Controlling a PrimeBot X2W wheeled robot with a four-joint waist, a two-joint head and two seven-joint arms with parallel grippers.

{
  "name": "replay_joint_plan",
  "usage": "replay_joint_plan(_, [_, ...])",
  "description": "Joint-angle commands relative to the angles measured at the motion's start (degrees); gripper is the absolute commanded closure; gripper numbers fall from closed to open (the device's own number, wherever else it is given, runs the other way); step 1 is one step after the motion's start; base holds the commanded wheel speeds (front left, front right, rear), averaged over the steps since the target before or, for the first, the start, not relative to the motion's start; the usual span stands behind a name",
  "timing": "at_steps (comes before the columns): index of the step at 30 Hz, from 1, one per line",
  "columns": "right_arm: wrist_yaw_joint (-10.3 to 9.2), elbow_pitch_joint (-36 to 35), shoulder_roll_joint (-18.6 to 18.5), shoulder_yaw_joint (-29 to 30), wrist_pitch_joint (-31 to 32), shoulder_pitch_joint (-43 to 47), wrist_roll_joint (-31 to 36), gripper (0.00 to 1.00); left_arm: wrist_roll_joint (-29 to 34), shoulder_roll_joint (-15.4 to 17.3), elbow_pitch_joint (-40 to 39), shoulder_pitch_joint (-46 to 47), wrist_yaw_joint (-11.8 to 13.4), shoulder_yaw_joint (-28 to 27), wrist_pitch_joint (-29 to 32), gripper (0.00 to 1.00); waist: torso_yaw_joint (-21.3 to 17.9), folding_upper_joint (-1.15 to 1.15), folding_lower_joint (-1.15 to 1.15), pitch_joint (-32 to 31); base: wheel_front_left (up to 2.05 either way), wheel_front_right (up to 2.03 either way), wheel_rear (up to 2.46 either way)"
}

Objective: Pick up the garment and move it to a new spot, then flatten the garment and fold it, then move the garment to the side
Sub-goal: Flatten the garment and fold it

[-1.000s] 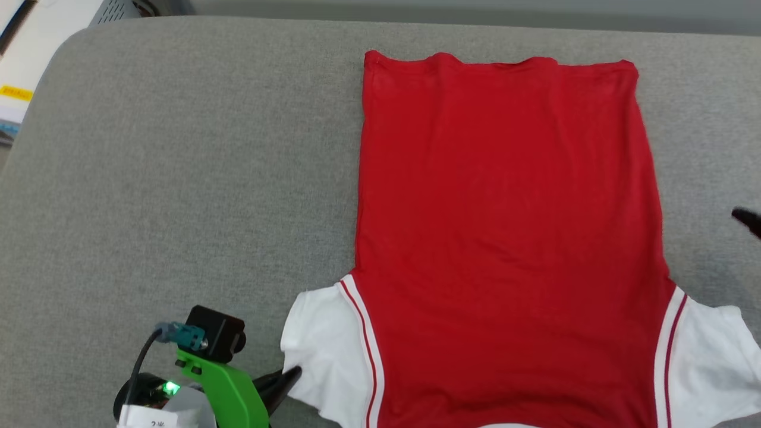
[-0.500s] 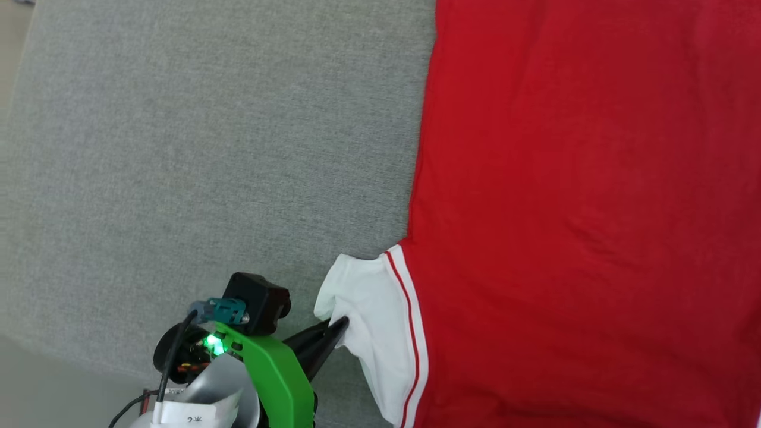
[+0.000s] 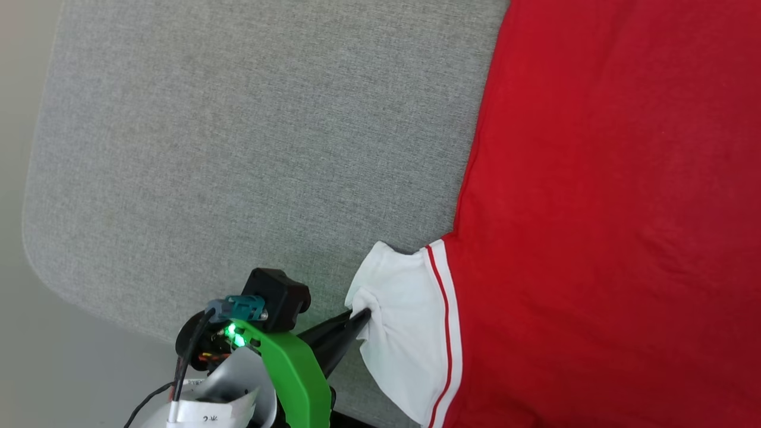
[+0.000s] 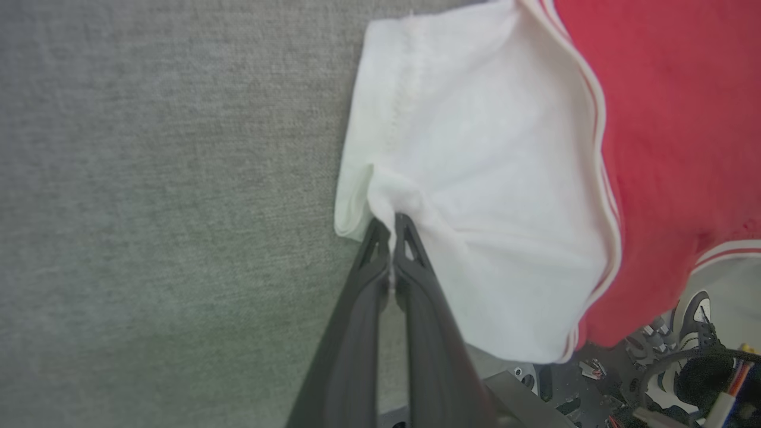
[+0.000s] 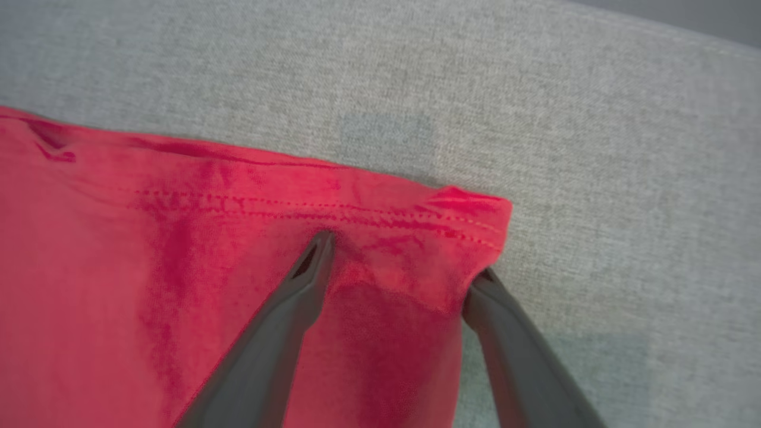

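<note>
closest in, the left end effector (image 3: 364, 314) has its two dark fingers pressed together on the outer edge of the garment's white sleeve (image 3: 404, 321), which bunches into small folds at the pinch. the left wrist view shows that grip plainly, the tips (image 4: 392, 221) closed on a tuck of white cloth, and past the counter's near edge a tangle of cables (image 4: 684, 368) lower down. the head view adds the lay of things: the red garment (image 3: 594, 208) lies flat on the right part of the grey cloth-covered counter (image 3: 238, 148), with a wide bare stretch to its left running out to a rounded corner. farthest off, the right wrist view has the right end effector (image 5: 404, 258) spread wide at a corner of the stitched hem (image 5: 297, 205), one finger over the red cloth, the other at its side edge, holding nothing, with bare grey beyond.
</note>
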State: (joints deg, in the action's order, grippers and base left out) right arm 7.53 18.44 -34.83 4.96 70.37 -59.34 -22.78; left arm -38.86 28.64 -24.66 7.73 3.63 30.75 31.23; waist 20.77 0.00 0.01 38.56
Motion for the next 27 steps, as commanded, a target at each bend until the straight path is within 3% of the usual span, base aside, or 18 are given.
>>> replay_joint_plan(1, [-0.04, 1.9, 0.6, -1.3, 0.8, 1.9, -0.2, 0.68, 0.3, -0.1, 0.8, 1.0, -0.1, -0.1, -0.3, 1.0, 0.4, 0.0, -0.01, 0.1, 0.0, 0.0, 0.0])
replay_joint_plan(2, [-0.04, 2.1, 0.5, -1.5, 1.0, 2.2, -0.4, 1.0, 0.3, -0.1, 0.9, 1.0, -0.1, -0.1, -0.3, 1.0, 0.4, 0.0, -0.01, 0.1, 0.0, 0.0, 0.0])
replay_joint_plan(14, [-0.04, 3.0, -0.4, -1.9, -0.3, 5.5, -1.5, 1.0, 0.4, 0.2, 1.6, 1.0, 0.4, -0.2, -0.4, 1.0, -0.7, 0.0, -0.01, -2.7, 0.0, 0.0, 0.0])
replay_joint_plan(27, [-0.04, 4.0, 0.1, -2.1, -4.8, 19.3, -4.7, 1.0, 2.0, 1.8, 3.4, 0.2, 2.1, -0.8, -0.2, 1.0, -6.6, 0.0, -0.01, -14.6, 0.0, 0.0, 0.0])
